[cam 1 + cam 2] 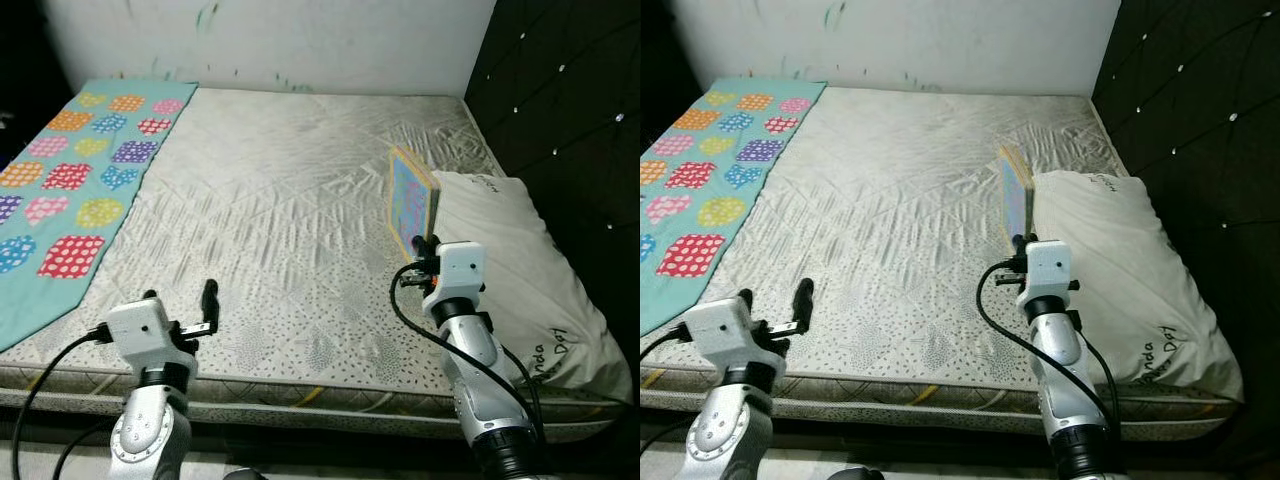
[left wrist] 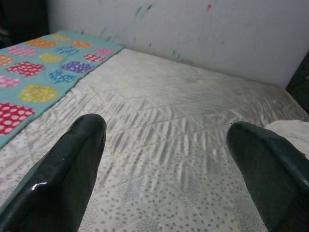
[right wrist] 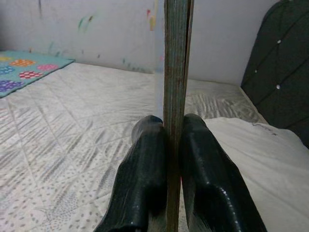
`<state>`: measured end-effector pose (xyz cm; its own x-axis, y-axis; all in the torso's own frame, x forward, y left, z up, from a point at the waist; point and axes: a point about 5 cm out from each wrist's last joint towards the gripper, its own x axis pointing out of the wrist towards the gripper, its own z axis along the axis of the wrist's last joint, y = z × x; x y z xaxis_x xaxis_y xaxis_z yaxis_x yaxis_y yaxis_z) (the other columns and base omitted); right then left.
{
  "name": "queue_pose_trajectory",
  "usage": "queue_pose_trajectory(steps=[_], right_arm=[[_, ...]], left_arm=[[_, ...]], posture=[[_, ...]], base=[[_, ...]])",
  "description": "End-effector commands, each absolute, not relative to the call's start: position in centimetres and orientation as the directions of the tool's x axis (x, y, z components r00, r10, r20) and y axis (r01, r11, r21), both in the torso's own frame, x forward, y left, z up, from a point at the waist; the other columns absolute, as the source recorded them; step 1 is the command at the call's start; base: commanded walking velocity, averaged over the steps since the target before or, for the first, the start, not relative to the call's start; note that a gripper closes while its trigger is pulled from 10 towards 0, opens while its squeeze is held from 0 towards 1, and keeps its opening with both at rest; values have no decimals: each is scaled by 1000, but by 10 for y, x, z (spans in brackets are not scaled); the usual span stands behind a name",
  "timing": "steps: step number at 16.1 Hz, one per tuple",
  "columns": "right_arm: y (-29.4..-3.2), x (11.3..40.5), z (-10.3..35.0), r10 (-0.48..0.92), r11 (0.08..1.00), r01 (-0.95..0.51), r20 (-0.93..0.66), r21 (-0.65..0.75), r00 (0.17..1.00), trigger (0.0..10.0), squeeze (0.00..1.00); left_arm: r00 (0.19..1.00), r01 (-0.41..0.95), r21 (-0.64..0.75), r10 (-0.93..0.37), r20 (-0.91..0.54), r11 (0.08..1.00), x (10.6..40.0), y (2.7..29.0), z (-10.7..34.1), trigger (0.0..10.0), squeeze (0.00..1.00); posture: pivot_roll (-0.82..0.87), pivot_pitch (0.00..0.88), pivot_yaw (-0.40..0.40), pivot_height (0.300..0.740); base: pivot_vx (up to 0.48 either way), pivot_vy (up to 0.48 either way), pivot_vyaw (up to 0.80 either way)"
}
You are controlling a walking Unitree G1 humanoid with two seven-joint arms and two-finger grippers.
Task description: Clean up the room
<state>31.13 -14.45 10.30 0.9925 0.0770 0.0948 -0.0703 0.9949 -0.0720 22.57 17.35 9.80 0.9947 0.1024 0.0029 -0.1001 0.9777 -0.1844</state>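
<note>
Bed (image 1: 300,200): bare quilted grey-white mattress, set against a white wall. A teal blanket (image 1: 70,190) with coloured polka-dot patches is laid along the left side. A white pillow (image 1: 520,270) with dark lettering is placed at the right side, beside the dark tufted headboard (image 1: 570,110).

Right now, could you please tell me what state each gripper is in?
Left gripper: open, holding nothing.
Right gripper: shut on the thin colourful book.

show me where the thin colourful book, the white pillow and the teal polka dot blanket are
Thin colourful book (image 1: 411,200), left eye view, on its patterned cover above the right gripper (image 1: 430,243).
White pillow (image 1: 520,262), left eye view, on the middle of its top face.
Teal blanket with polka dot patches (image 1: 70,190), left eye view, on its middle stretch.
</note>
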Motion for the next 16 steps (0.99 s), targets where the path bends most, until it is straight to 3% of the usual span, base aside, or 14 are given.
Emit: queue_pose_trajectory(steps=[1,13,15,16], right_arm=[[-146,312,112,76,995,-67,136,-74,988,10000,0],[-146,312,112,76,995,-67,136,-74,988,10000,0],[-155,310,122,61,987,-37,147,-156,987,10000,0],[-155,310,123,55,987,-32,150,-155,987,10000,0]], left_arm=[[994,-104,-171,109,19,980,226,176,102,10000,0],[994,-104,-171,109,19,980,226,176,102,10000,0],[987,-70,24,66,148,997,228,162,113,10000,0],[987,-66,21,62,150,998,228,163,113,10000,0]], posture=[[44,0,-5,740],[44,0,-5,740],[31,0,-19,740],[32,0,-18,740]], base=[[0,0,0],[0,0,0],[0,0,0],[0,0,0]])
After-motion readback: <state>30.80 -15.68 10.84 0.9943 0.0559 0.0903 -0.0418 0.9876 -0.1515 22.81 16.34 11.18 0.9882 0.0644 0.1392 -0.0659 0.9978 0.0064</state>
